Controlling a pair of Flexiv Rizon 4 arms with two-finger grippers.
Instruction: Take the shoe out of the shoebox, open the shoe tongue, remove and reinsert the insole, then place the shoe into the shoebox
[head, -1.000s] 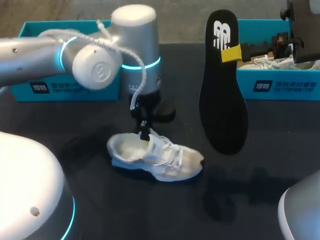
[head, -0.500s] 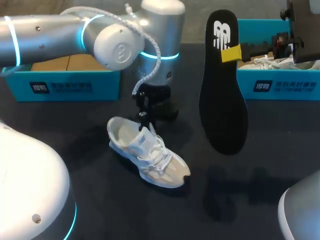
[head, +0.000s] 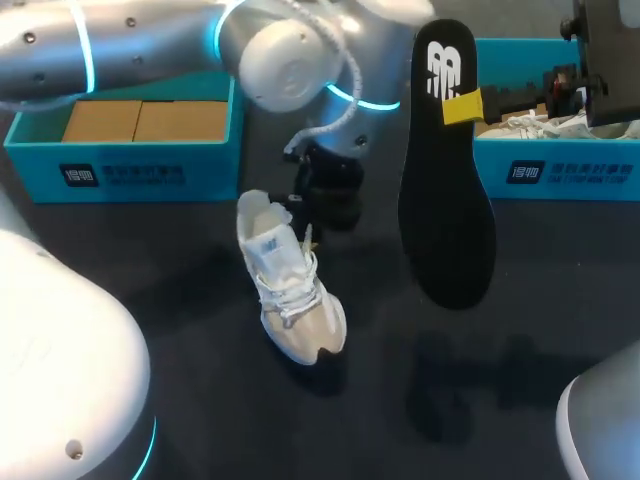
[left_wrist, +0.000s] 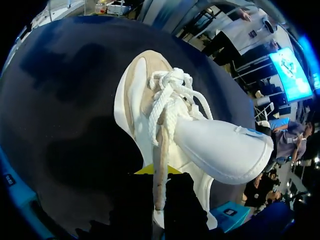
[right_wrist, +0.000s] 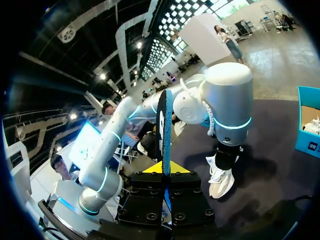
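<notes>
A white laced shoe (head: 288, 296) stands on the dark table with its toe toward the front edge. My left gripper (head: 304, 234) is shut on the rim of its opening, beside the raised tongue (left_wrist: 220, 150). In the left wrist view the shoe (left_wrist: 150, 100) stretches away ahead of the left gripper (left_wrist: 159, 192), with two yellow tips showing. My right gripper (head: 462, 105) is shut on the upper part of a black insole (head: 445, 215), which hangs upright above the table. The right wrist view shows the insole (right_wrist: 164, 125) edge-on, rising from the right gripper (right_wrist: 165, 172), and the shoe (right_wrist: 220, 179) beyond it.
A teal shoebox (head: 120, 172) with cardboard inserts stands at the back left. A second teal shoebox (head: 560, 172) at the back right holds another white shoe (head: 545, 125). My left arm (head: 290, 60) reaches across the back middle of the table.
My left arm has swung to the right and turned the shoe, so its toe went from pointing right to pointing toward the front. The right arm and the insole have stayed still.
</notes>
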